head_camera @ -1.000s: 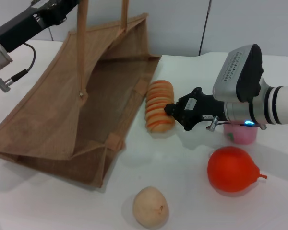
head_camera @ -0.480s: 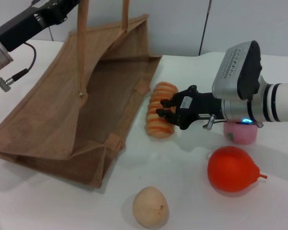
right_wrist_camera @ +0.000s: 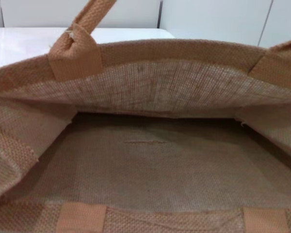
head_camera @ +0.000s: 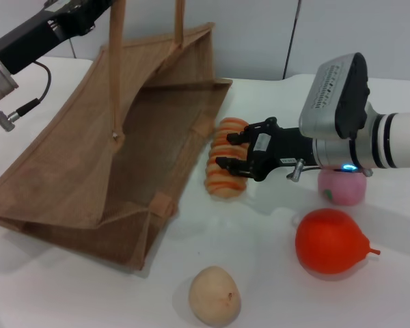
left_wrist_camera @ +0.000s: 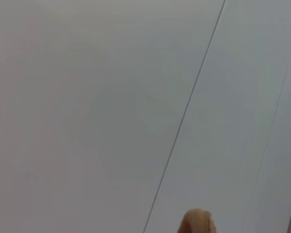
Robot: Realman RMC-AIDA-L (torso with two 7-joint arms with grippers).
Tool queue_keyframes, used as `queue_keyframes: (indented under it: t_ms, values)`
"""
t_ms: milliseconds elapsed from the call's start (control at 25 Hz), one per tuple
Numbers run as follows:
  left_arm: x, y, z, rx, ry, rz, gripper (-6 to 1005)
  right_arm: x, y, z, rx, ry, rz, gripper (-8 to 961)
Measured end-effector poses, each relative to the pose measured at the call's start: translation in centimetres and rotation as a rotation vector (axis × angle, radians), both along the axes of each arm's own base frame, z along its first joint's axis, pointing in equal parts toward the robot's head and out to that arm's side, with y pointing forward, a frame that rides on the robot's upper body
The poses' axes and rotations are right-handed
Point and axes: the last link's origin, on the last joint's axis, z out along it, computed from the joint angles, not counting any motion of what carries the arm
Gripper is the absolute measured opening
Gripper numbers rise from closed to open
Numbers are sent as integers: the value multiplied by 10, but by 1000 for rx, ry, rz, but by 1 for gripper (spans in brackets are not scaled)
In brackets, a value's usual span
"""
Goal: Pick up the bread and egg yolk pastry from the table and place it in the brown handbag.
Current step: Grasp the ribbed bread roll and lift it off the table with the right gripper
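Observation:
The bread [head_camera: 220,182], a ridged orange and cream loaf, lies on the white table just beside the mouth of the brown handbag [head_camera: 89,157]. My right gripper [head_camera: 231,150] is open, its two black fingers spread over the loaf's middle. The egg yolk pastry [head_camera: 214,295], a pale beige ball, sits alone near the table's front edge. The handbag lies on its side with its mouth toward the bread; the right wrist view looks straight into its woven interior [right_wrist_camera: 145,160]. My left arm [head_camera: 27,41] reaches to the bag's raised handles [head_camera: 116,61] at the top left.
A red-orange pear-shaped fruit [head_camera: 331,240] lies at the front right. A pink ball [head_camera: 342,188] sits under my right forearm. The left wrist view shows only a pale wall and a tan tip [left_wrist_camera: 197,221].
My right gripper opened and moved left, from beside the loaf's right side to over its middle. The loaf shifted slightly toward the bag. The left arm and the bag stayed put.

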Motion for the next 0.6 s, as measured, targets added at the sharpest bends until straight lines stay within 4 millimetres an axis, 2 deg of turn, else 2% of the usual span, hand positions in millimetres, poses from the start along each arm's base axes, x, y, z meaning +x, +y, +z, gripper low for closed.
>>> queue_keyframes:
  t_ms: [40, 160, 440, 600]
  values:
    - [0, 0, 0, 0, 0, 0, 101, -1, 0, 0, -1, 0, 3, 374]
    - [0, 0, 0, 0, 0, 1, 101, -6, 1, -2, -3, 0, 9, 598]
    - [1, 1, 0, 0, 0, -2, 101, -10, 1, -7, -17, -38, 32, 742]
    - [0, 0, 0, 1, 0, 0, 101, -14, 4, -11, -8, -46, -12, 820]
